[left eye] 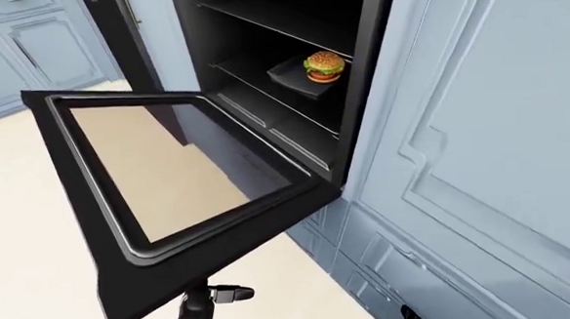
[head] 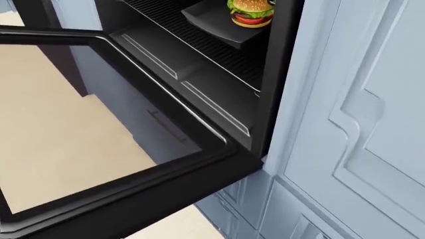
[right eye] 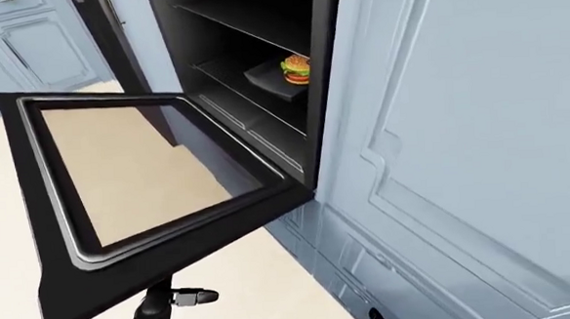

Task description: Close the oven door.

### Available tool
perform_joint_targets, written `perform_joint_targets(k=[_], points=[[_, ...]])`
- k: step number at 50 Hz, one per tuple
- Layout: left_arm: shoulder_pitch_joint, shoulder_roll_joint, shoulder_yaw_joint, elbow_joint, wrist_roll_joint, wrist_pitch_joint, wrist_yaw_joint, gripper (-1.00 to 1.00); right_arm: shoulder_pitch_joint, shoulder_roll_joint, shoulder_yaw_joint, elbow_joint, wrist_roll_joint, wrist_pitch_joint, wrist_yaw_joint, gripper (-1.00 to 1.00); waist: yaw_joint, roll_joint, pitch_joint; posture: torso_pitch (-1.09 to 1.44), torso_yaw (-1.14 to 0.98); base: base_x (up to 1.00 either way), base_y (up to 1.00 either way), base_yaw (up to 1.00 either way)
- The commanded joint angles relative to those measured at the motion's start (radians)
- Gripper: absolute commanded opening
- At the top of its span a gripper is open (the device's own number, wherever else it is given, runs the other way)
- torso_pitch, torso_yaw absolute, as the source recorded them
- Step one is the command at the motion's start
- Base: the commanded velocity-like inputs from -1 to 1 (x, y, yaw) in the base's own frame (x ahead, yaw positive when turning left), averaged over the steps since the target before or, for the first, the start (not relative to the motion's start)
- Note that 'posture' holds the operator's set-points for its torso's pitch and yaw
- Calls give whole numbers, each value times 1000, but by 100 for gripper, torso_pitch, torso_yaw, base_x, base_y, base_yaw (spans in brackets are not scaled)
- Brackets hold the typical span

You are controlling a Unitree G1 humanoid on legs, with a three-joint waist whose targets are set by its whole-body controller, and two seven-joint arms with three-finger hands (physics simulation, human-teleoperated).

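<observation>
The black oven (left eye: 280, 50) stands open in a wall of pale blue cabinets. Its glass-paned door (left eye: 158, 166) hangs down and out to the left, roughly level; in the head view the door's frame (head: 133, 199) fills the bottom. A burger (left eye: 323, 66) sits on a dark tray (left eye: 296, 78) on the oven rack. My left hand (left eye: 219, 295) comes up from the bottom of the left-eye view, just under the door's low edge, with one finger pointing right; the door hides the rest. A small dark tip (left eye: 409, 316) at the bottom edge may be my right hand.
Tall pale blue cabinet panels (left eye: 499, 141) fill the right side. Drawers (left eye: 368, 258) sit below the oven. Beige floor (left eye: 26, 253) spreads at the left, with more cabinets (left eye: 34, 41) at the top left.
</observation>
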Motion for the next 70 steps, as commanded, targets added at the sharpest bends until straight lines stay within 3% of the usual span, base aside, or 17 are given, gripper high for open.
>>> perform_joint_targets(k=[1, 12, 31, 41, 70], points=[[-22, 8, 0, -23, 1, -20, 6, 100, -2, -5, 0, -6, 1, -11, 7, 100, 0, 3, -16, 0, 0, 0, 0, 0], [-28, 3, 23, -23, -27, 16, -16, 100, -3, -6, 2, -6, 3, -17, 9, 100, 0, 2, -9, 0, 0, 0, 0, 0], [-36, -62, -40, -25, 14, -26, -27, 100, 1, -9, 2, -6, 12, -25, 14, 100, 2, -10, 5, 0, 0, 0, 0, 0], [-74, -103, -72, -30, 10, -40, -23, 100, -3, -8, 1, -6, 9, -20, 16, 100, 8, -21, 0, 0, 0, 0, 0, 0], [-182, -119, -141, -65, -72, -48, -46, 100, -1, -5, -1, -6, 9, -20, 17, 100, 16, -30, -17, 0, 0, 0, 0, 0]])
